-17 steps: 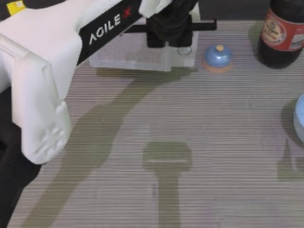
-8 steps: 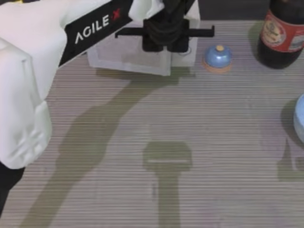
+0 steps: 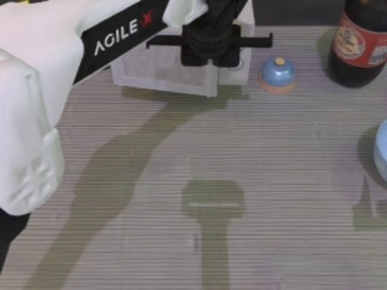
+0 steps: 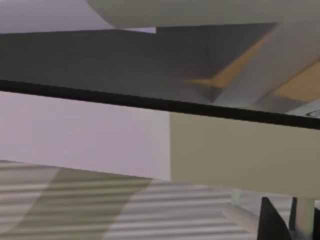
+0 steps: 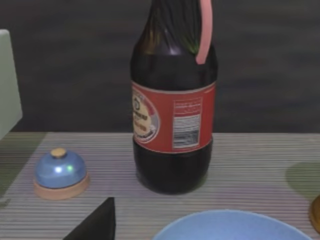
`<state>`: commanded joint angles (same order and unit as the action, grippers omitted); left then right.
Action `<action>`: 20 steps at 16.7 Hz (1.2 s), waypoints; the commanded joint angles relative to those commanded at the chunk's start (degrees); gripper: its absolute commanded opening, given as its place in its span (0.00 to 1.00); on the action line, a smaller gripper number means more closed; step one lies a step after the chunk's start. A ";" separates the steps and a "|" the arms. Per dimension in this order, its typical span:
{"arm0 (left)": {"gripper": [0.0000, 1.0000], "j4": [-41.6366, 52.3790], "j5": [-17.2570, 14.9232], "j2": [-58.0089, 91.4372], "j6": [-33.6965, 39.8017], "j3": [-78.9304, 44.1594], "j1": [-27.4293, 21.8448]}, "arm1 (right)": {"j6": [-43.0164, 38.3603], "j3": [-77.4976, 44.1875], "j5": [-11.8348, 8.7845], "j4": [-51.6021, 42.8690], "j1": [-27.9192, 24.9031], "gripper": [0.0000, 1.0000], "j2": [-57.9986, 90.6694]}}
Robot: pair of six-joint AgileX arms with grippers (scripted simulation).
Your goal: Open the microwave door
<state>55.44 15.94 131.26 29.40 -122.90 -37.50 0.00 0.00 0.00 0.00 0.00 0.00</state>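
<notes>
The microwave was set at the table's far edge, left of the blue bell, long axis left-right. Its door was swung slightly outward. The left gripper was placed at the door's free edge; whether its fingers were apart could not be told.

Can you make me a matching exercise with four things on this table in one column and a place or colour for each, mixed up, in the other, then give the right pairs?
Things:
1. door
2. bell
3. bottle
4. bowl

Descriptions:
A. pale blue, at the right edge of the table
B. dark, with a red label, at the far right corner
C. blue dome on a tan base, between the microwave and the bottle
D. white frame with a grey mesh window, under the left gripper

Pairs: 1-D, 2-C, 3-B, 4-A
</notes>
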 joint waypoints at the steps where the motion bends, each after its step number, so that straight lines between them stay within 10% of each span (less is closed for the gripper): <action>1: 0.00 0.00 0.00 0.00 0.00 0.00 0.00 | 0.00 0.00 0.00 0.00 0.00 1.00 0.00; 20: 0.00 -0.66 -0.47 -0.71 -0.30 0.66 -0.33 | 0.00 0.00 0.00 0.00 0.00 1.00 0.00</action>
<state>54.78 15.47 130.55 29.10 -122.24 -37.83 0.00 0.00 0.00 0.00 0.00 0.00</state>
